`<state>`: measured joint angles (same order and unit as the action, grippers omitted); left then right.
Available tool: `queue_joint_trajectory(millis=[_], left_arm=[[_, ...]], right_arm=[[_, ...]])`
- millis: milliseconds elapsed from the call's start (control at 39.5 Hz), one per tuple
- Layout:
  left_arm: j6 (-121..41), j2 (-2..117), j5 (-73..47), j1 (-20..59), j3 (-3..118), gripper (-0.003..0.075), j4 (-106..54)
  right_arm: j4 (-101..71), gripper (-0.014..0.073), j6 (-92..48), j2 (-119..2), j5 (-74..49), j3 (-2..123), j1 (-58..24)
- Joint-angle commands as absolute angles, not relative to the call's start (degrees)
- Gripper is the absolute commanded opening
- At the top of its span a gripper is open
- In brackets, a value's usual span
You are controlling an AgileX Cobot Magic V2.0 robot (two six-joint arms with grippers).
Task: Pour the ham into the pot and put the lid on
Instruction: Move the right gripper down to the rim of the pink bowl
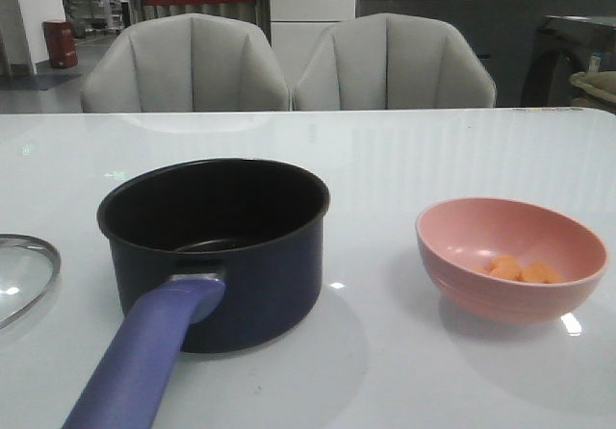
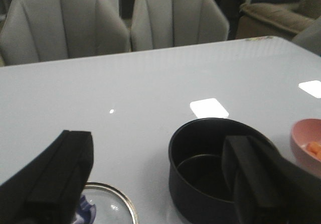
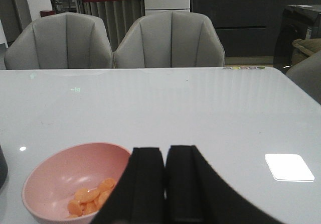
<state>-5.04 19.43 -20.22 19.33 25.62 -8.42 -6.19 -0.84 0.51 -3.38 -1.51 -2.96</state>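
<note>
at the far left edge of the white glossy table (image 1: 404, 160) lies the round clear glass lid with a steel rim (image 1: 27, 275), flat on the surface and cut off by the frame edge; the left wrist view catches a bit of its purple-blue knob (image 2: 84, 215). the left gripper (image 2: 155, 184) hangs above this area with its black fingers (image 2: 55, 179) spread wide apart, nothing between them; the lid shows below one finger and the pot below the other.

just right of the lid, apart from it, stands the dark navy saucepan with a black interior (image 1: 217, 246), upright, its inside bare, its long purple-blue handle (image 1: 144, 362) pointing toward the near edge of the table.

further right, well apart from the pot, sits the pink bowl (image 1: 510, 256), upright. the small orange ham slices (image 1: 522, 270) lie piled in the bottom of this bowl.

the right gripper (image 3: 165, 184) hovers beside the bowl's right side with its two black fingers (image 3: 145, 184) pressed together, holding nothing.

behind the table stand two grey padded chairs (image 1: 289, 63) side by side.
</note>
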Motion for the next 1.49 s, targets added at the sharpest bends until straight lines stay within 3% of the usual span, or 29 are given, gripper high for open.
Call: queue_joint_trajectory(millis=[0,228,532,835,1139,1266,1392,1468], left_arm=[[-5.16,13.81,-14.86,22.38,23.97,0.0574,-7.76],[-5.16,3.27,-11.71,23.47,18.32,0.0574,-6.54],[-5.16,2.53,-11.7,23.47,17.13,0.0574,-5.64],[-5.16,2.53,-10.88,23.47,17.13,0.0574,-5.64],[-5.16,2.53,-10.88,23.47,17.13,0.0574,-5.64],[-5.16,2.53,-10.88,23.47,17.13,0.0574,-5.64],[-5.16,2.53,-10.78,23.47,17.13,0.0574,-5.64],[-5.16,2.53,-10.78,23.47,17.13,0.0574,-5.64]], right_arm=[[-5.7,0.0148,-1.06,1.62,0.74,-2.08,-2.55],[-5.7,0.0148,-1.06,1.62,0.74,-2.08,-2.55],[-7.39,0.0148,0.0,1.28,8.88,-0.23,-2.61],[-7.39,0.0148,0.0,-15.43,-11.01,16.57,-2.61],[-10.01,0.0157,0.47,-23.72,-13.19,17.97,-2.61],[-10.25,0.0246,0.47,-28.12,-14.81,19.75,-2.61],[-10.25,0.043,0.47,-35.62,-17.16,23.59,-3.01],[-10.25,0.0498,0.47,-40.19,-18.52,26.34,-3.8]])
